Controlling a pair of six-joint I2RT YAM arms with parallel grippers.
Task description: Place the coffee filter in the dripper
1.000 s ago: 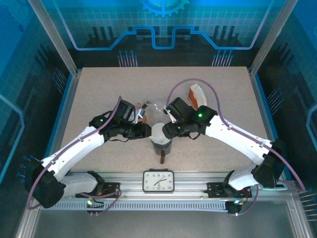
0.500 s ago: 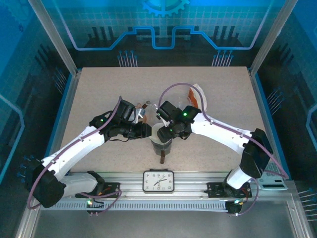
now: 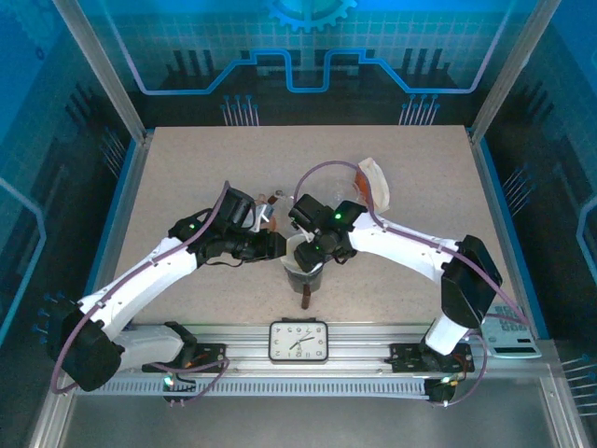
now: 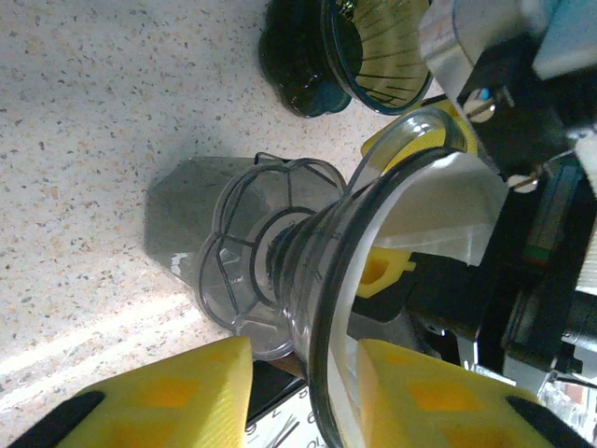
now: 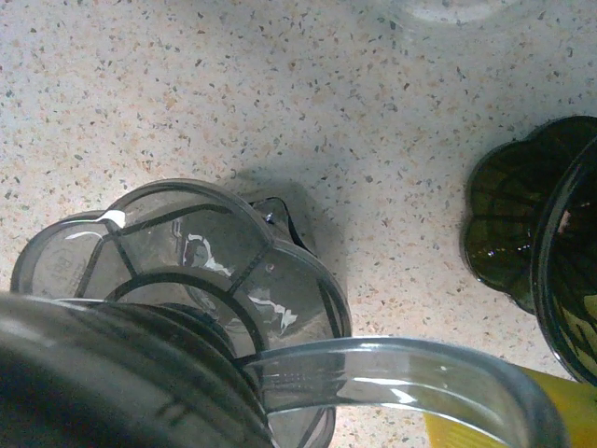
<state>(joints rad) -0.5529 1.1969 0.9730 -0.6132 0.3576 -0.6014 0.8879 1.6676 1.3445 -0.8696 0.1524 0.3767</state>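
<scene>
Since a second ago my right arm has swung in from the right. My right gripper (image 3: 312,248), then beside the dripper (image 4: 270,252), now hangs over its mouth, and the white-orange thing (image 3: 373,177) behind it is uncovered. My left gripper (image 4: 308,355) has not moved and is open around the dripper's rim, a finger on each side. My right gripper is partly open. The filter (image 4: 438,210) sits in the dripper, its edge standing past the rim. I count two drippers, the clear one at my grippers and a dark dripper (image 4: 373,56) just beyond it, one filter, and one clock (image 3: 298,341) at the near rail
</scene>
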